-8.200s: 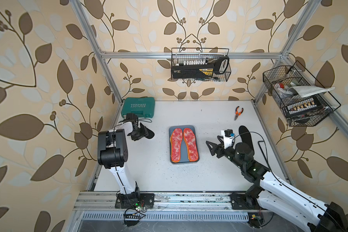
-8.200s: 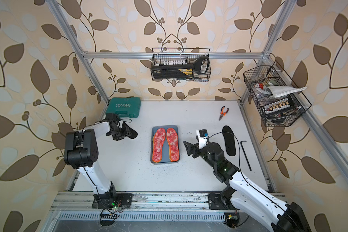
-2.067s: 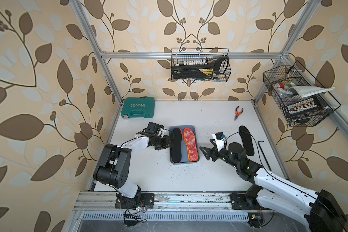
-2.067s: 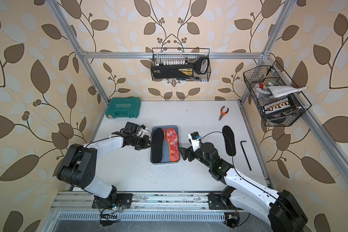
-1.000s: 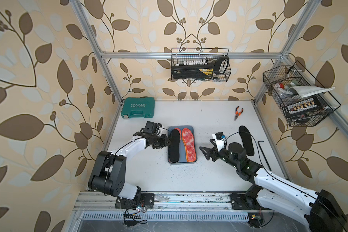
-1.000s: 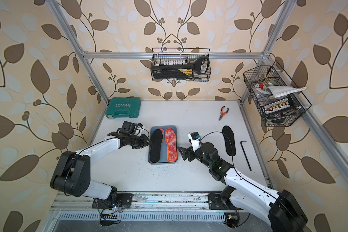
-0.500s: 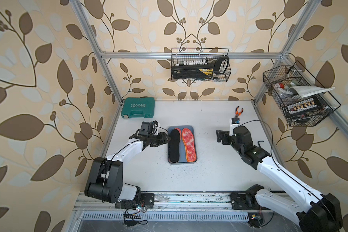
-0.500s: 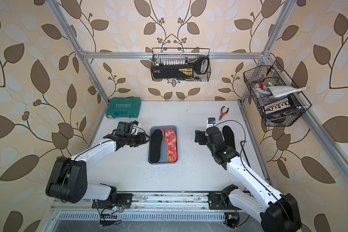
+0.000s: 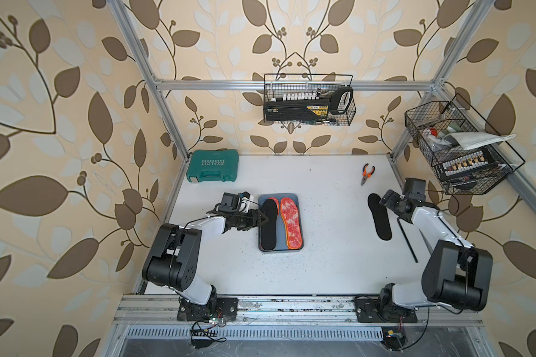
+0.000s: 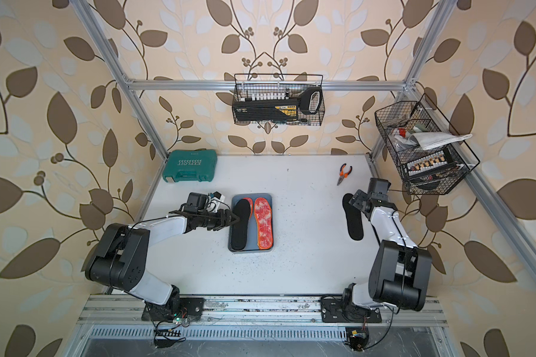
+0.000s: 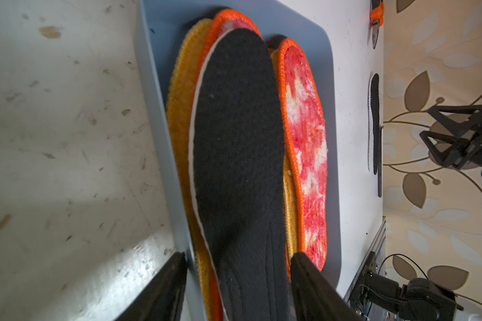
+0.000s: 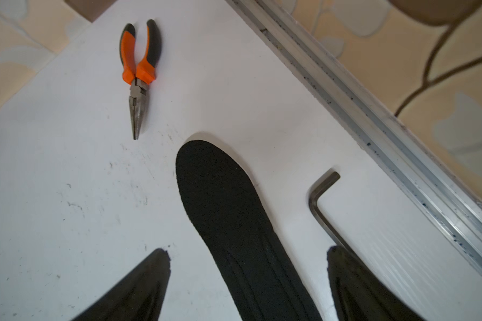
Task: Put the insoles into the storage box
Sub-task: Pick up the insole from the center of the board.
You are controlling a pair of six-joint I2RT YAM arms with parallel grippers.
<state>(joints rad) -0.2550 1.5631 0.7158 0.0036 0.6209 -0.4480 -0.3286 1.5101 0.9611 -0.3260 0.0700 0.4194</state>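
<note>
Two plain black foot-shaped insoles in play. First black insole (image 9: 268, 228) tops the stack in the shallow blue-grey plastic storage box (image 9: 297, 250); left tool (image 11: 238, 266) open astride it. Second black insole (image 12: 228, 208) flat on white tabletop (image 12: 67, 194); right tool (image 12: 248, 258) wide, straddling it.

**Insoles (image 9: 291, 222) lying in storage box (image 9: 280, 250), one outside**

Two piles are lying side by side in the storage box in the middle of the table (image 9: 328, 262). A loose insole (image 9: 379, 218) is lying well to its right, a hex key (image 9: 407, 241) just beyond, pliers (image 9: 367, 174) behind. A tool case (image 9: 213, 170) is sitting back left.
</note>
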